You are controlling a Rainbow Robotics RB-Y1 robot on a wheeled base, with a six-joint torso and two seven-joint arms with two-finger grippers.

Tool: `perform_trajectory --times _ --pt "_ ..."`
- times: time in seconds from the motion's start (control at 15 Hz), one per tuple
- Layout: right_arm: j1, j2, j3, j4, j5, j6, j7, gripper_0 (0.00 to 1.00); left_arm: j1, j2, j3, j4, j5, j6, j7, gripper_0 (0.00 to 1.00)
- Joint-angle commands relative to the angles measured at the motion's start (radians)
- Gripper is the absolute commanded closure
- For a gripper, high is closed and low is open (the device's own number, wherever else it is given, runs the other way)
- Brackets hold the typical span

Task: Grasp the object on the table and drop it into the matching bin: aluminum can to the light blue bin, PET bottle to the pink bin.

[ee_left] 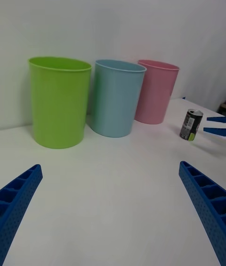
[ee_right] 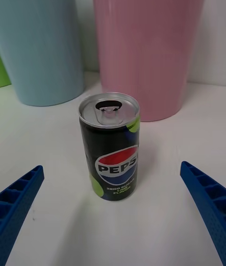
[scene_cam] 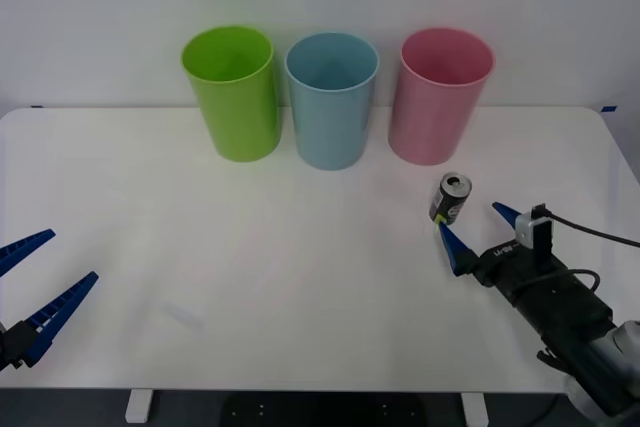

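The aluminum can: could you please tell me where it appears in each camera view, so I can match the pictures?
Front view: aluminum can stands right of centre, before the pink bin.
Right wrist view: can centred, upright.
Left wrist view: can far off, at the right edge.
Shared landmark: the pink bin, just behind the can.

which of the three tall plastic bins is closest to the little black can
The pink plastic bin, rightmost in the row; the small black drink can stands upright just in front of it. The light blue bin and lime green bin sit farther left.
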Motion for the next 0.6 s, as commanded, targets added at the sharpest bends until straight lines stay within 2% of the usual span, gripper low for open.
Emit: perform_trajectory --times 0.07,0.2,0.6 --pt "-0.067 0.005 0.012 0.089 -0.003 -0.011 0.005 0.0 0.0 0.0 0.0 0.0 0.0 0.0 0.0 0.0" --pt "-0.128 0.017 0.013 0.164 -0.001 -0.021 0.015 0.0 0.0 0.0 0.0 0.0 0.0 0.0 0.0 0.0" --pt "-0.229 0.043 0.013 0.276 0.002 -0.016 0.04 0.0 0.0 0.0 0.0 0.0 0.0 0.0 0.0 0.0"
